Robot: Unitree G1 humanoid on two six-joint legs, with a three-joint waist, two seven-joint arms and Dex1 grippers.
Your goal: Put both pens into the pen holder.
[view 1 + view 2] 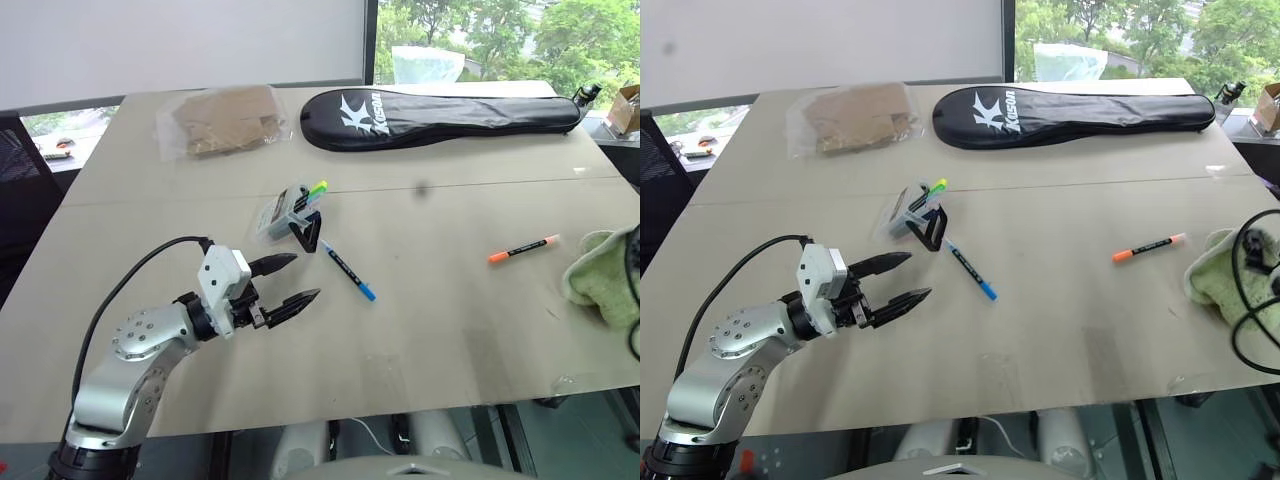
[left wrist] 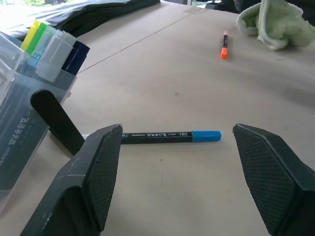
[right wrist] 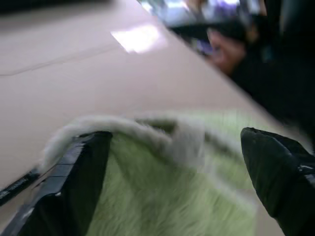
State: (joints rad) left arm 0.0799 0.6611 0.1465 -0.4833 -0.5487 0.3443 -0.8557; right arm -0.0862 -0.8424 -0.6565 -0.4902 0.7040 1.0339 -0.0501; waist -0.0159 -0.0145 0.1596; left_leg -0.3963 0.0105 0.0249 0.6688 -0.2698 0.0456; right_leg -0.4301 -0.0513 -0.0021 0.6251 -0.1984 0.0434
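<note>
The dark pen with a blue cap (image 1: 348,271) lies flat on the table, just right of the pen holder (image 1: 280,213). The holder is a clear box leaning on a black stand (image 1: 308,233), with a yellow-green highlighter (image 1: 316,188) in it. My left gripper (image 1: 305,277) hovers open just short of the blue-capped pen (image 2: 170,136), which lies crosswise beyond its fingers (image 2: 98,177). The orange-ended marker (image 1: 523,248) lies far to the right, near a green cloth (image 1: 605,275). My right gripper (image 3: 174,133) is open, its fingers spread wide over that cloth (image 3: 162,196).
A black racket bag (image 1: 440,115) lies across the back of the table. A clear bag of brown cardboard (image 1: 225,120) sits at the back left. The table's front edge (image 1: 400,405) runs well nearer to me than my left gripper.
</note>
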